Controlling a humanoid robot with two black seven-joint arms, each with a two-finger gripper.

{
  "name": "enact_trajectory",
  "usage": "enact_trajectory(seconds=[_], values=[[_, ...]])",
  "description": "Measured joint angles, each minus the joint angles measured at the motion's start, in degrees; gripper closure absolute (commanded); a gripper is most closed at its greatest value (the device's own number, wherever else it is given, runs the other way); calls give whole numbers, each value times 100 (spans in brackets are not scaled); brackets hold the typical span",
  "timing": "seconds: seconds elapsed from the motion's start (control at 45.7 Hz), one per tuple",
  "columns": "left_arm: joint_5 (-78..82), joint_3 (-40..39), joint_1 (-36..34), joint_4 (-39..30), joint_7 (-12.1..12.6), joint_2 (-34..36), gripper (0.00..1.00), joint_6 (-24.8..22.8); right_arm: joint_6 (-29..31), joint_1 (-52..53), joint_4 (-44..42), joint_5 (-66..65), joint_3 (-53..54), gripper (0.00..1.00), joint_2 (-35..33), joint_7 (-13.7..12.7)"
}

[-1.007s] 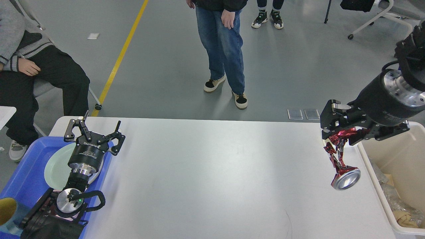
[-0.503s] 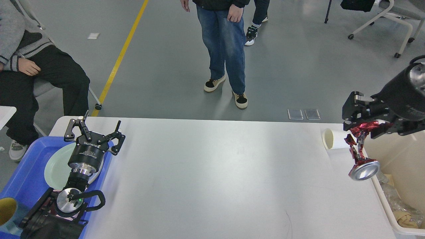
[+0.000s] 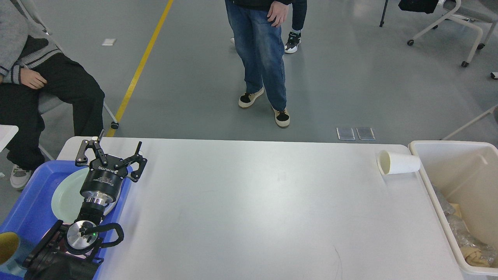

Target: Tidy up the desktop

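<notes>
Your bench (image 3: 253, 210), the desktop to be tidied, fills the lower half of the frame and is nearly bare. The one loose item you can see on it is a white paper cup (image 3: 397, 162) lying on its side at the far right corner, its mouth facing left, just beside the cream bin (image 3: 439, 194) at the right edge. Crumpled plastic and paper already lie in that bin, so by my judgement most of the clearing is done and the cup is what remains.

Your left tool (image 3: 110, 154) hangs at the lower left with its fingers spread apart and nothing between them, above a pale green plate (image 3: 64, 196) that sits in the blue tray (image 3: 27, 210). A yellow cup (image 3: 7, 247) shows at the tray's bottom-left corner. Your right tool is out of frame.

There is pale lettering on the left tool's black body, but it is too small to read with confidence. No other writing is legible.
</notes>
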Motion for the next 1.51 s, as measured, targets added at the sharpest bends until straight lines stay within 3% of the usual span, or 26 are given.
enact_trajectory(seconds=[0.131,0.285,0.525,0.679,0.963,1.357,1.379,1.401,1.51], values=[[0,0,2,0,-2,0,4,0,-603,-1948,-1218,16,1476,100,-424,-5],[0,0,2,0,-2,0,4,0,-1472,-4258,-2435,20,3339,100,-419,-28],[0,0,2,0,-1,2,4,0,-2874,-6878,-4140,30,4727,100,823,-36],[0,0,1,0,-1,8,4,0,-3238,-7341,-4580,31,4943,100,1448,-49],[0,0,1,0,-1,8,4,0,-3446,-7390,-4716,36,4926,100,2017,-219],[0,0,-3,0,2,2,4,0,-3465,-7661,-4803,32,4904,100,2294,-265],[0,0,-3,0,2,2,4,1,-3467,-7681,-4803,32,4904,93,2317,-262],[0,0,-3,0,2,2,4,1,-3472,-7696,-4803,31,4904,80,2333,-260],[0,0,-3,0,2,2,4,6,-3609,-7747,-4802,31,4917,3,2356,-257]])
